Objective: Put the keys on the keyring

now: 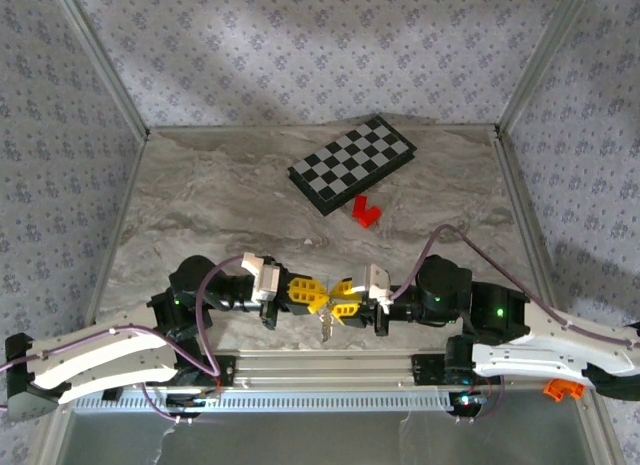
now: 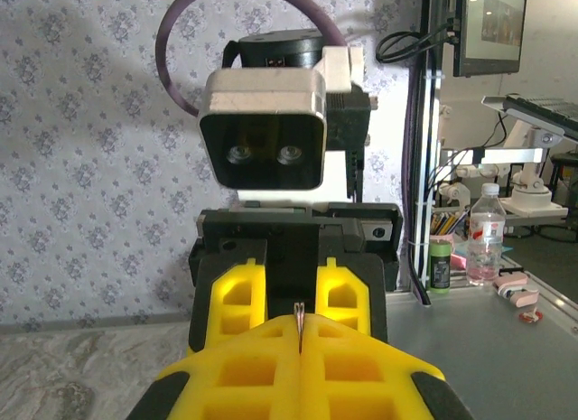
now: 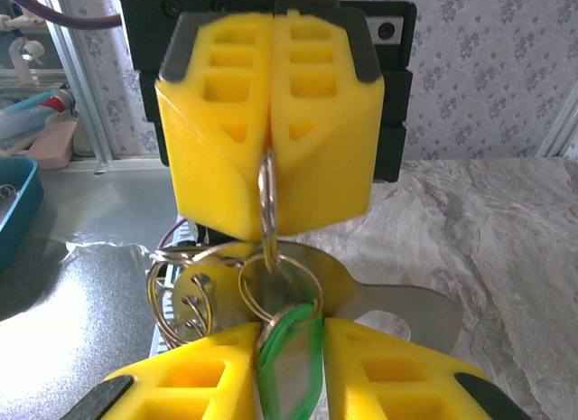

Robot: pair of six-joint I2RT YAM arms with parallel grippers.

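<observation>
Checkered board and red block lie far off. Left gripper clamps the keyring. Right gripper flanks the green-headed keys, grip we can't tell.

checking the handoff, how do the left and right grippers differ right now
Jaws: shut on the left gripper, apart on the right gripper. Contents: the left gripper pinches a thin metal ring; the right gripper has the green key in its gap, grip unclear. Both have yellow fingers and face each other tip to tip.
</observation>
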